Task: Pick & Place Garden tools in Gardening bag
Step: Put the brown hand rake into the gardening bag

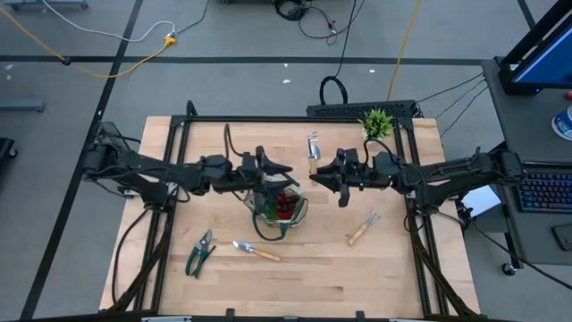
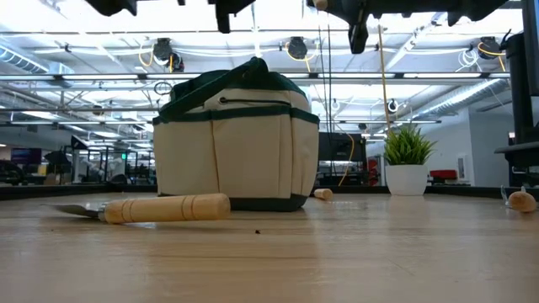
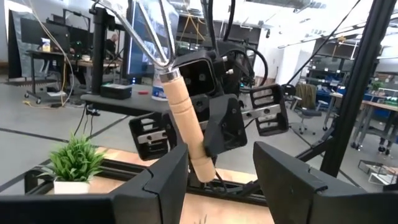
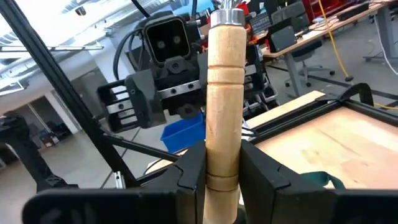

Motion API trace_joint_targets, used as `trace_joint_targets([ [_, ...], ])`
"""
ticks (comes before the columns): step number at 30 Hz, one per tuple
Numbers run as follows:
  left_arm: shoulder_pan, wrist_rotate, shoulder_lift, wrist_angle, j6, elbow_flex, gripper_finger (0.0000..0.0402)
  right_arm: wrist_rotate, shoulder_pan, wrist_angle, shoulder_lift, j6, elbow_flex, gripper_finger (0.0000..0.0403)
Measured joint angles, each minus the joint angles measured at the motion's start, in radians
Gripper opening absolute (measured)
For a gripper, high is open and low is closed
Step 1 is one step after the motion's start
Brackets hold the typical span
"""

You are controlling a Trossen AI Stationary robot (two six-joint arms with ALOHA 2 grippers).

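Note:
The khaki gardening bag (image 1: 280, 213) (image 2: 236, 143) stands mid-table with a red-and-black glove (image 1: 286, 204) inside. Just above and beyond it, my right gripper (image 1: 323, 177) (image 4: 222, 163) is shut on a wooden-handled hand fork. My left gripper (image 1: 284, 170) (image 3: 214, 171) faces it from the table's left, open, with the handle a little ahead of its fingers. On the table lie a trowel (image 1: 256, 251) (image 2: 160, 208), green-handled pruners (image 1: 199, 254) and a second hand fork (image 1: 362, 229). My right gripper pinches the hand fork's wooden handle near its butt end (image 4: 221, 149) between its two fingers. The fingers lie level, coming from the table's right, across the handle. The hand fork stands nearly upright with its metal head (image 3: 149, 31) up, leaning a little, lifted clear of bag and table.
A small potted plant (image 1: 376, 122) (image 2: 407, 160) stands at the far right corner. Black frame rails (image 1: 295, 117) run along the table's far and side edges. Bare wood lies along the near edge (image 1: 295, 291).

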Motion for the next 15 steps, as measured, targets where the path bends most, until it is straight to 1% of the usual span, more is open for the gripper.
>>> trace_joint_targets([
  [1,0.0,0.0,0.015,-0.002,-0.001,0.015,0.0186,-0.015,0.0,0.001,0.0,-0.009,0.0,0.0061],
  [6,0.0,0.0,0.082,-0.001,-0.001,0.082,0.0186,-0.023,0.001,0.0,0.0,-0.039,0.0,0.0061],
  [10,0.005,-0.001,0.114,0.001,-0.006,0.118,0.0186,-0.071,0.001,0.002,0.0,-0.062,0.0,0.0061],
  [15,0.007,-0.001,0.145,0.0,-0.025,0.153,0.0186,-0.071,0.001,-0.004,0.0,-0.085,0.0,0.0061],
])
